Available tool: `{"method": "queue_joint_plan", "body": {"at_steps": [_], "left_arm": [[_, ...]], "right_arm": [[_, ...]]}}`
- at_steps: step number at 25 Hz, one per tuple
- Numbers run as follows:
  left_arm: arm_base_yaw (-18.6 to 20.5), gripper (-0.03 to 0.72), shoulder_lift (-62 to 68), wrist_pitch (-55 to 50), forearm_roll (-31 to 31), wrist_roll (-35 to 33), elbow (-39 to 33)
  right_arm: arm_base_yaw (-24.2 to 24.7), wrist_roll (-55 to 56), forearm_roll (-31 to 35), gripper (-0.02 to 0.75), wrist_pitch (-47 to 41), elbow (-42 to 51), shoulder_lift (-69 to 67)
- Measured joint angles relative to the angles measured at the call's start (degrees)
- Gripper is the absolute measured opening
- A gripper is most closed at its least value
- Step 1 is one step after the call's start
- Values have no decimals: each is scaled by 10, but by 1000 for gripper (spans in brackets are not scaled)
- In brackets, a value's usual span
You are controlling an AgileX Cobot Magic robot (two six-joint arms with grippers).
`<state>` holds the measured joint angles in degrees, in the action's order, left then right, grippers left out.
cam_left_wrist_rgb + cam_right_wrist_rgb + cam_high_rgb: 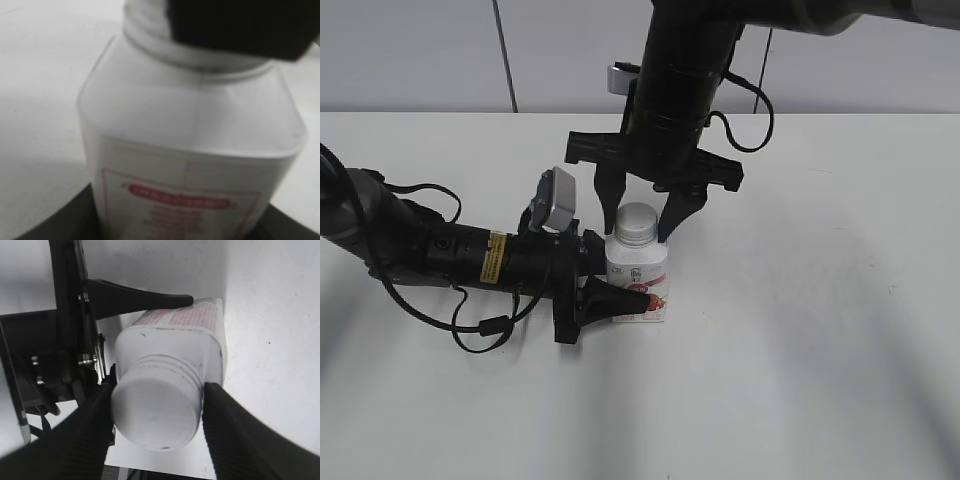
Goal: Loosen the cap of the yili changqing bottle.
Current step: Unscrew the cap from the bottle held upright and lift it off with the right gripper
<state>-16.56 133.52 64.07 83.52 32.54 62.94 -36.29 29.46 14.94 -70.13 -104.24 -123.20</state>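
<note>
Standing upright, cap (636,224) skyward, bottle (637,283) clamped by left pincer (620,290), right pincer (638,218) open around cap.

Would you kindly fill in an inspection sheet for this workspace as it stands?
Surface: white table, bare around the job.
Job's things: yili changqing bottle upright, cap on.
Clutter: nothing seen.
Grippers: left gripper clamps the bottle body from the side; right gripper from above, fingers either side of the cap, not gripping it.
Cables: black cable loops on the table under the left arm; another beside the right arm.
Surroundings: pale wall panels.
</note>
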Motion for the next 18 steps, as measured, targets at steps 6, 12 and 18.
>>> {"method": "queue_joint_plan", "body": {"at_steps": [6,12,18], "left_arm": [[0,377,0,-1,0,0,0],[0,377,0,-2,0,0,0],[0,377,0,-2,1,0,0]], "right_arm": [[0,-12,0,410,0,0,0],[0,-74,-1,407,-2,0,1],[0,-246,-4,404,-2,0,1]]}}
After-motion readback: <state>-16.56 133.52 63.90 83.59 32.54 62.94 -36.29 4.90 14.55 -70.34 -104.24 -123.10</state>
